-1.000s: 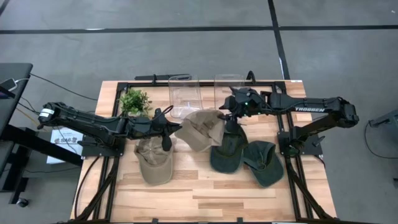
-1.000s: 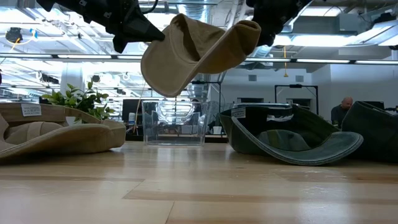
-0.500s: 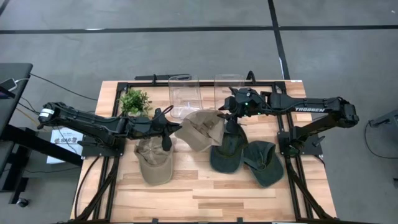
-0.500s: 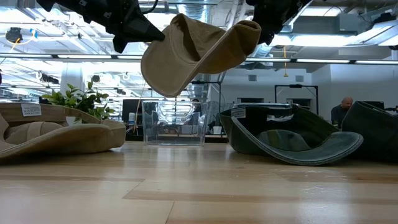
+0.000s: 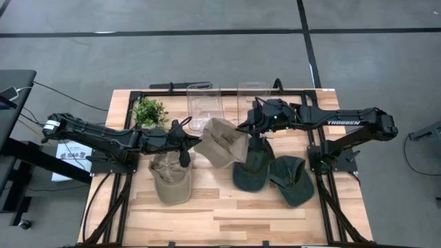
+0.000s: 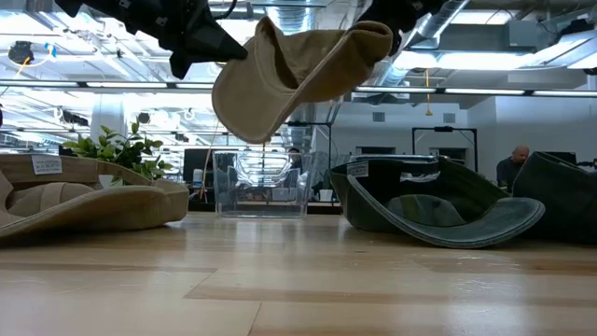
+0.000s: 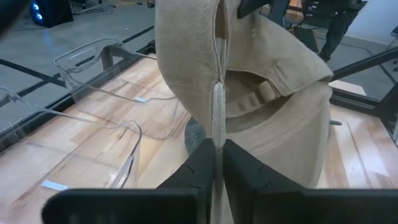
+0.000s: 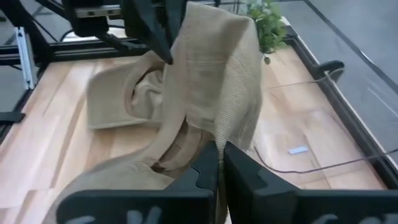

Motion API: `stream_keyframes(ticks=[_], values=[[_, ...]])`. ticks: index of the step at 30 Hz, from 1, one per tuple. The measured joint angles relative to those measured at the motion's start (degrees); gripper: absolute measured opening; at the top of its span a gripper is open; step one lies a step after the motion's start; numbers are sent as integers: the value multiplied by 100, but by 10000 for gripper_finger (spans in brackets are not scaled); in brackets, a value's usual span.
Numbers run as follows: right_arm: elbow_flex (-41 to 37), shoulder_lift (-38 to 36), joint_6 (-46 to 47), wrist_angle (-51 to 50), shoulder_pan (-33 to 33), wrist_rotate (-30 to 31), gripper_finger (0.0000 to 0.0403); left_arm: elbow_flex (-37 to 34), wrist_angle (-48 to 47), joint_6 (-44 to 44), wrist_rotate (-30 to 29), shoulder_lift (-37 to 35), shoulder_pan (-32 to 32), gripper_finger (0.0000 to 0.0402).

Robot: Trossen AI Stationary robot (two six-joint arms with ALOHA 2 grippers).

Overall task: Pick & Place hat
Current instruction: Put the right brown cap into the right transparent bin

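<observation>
My left gripper (image 5: pixel 191 144) and right gripper (image 5: pixel 241 127) both pinch the tan hat (image 5: pixel 222 141) aloft at table centre; placing remains, perhaps into the clear bin (image 5: pixel 204 103) at 12 o'clock.

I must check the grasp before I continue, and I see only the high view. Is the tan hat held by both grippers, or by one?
Observer: By both. The left gripper has its jaws shut on a seam of the tan hat.
Operator: And the right one?
Observer: The right gripper pinches the hat's fabric edge, jaws shut.
Operator: Does the hat touch the table?
Observer: No. In the low view it hangs clear above the table, higher than the clear bin behind it.
</observation>
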Motion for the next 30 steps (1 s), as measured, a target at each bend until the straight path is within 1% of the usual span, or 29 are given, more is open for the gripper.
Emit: stream_keyframes(ticks=[7, 12, 15, 19, 24, 30], values=[[104, 0, -7, 105, -102, 76, 2, 0, 35, -3, 0, 0, 0, 73], [506, 0, -195, 92, -99, -39, 1, 0, 55, -43, 0, 0, 0, 108], [839, 0, -382, -156, -97, -42, 1, 0, 67, -60, 0, 0, 0, 122], [1285, 0, -628, -655, -213, -54, 1, 0, 106, -63, 0, -1, -2, 129], [1844, -4, -965, -1525, -534, -52, 1, 0, 133, -63, 0, -1, 0, 125], [2166, -4, -1183, -2005, -1061, -51, 0, 0, 158, -65, 2, -2, -2, 122]])
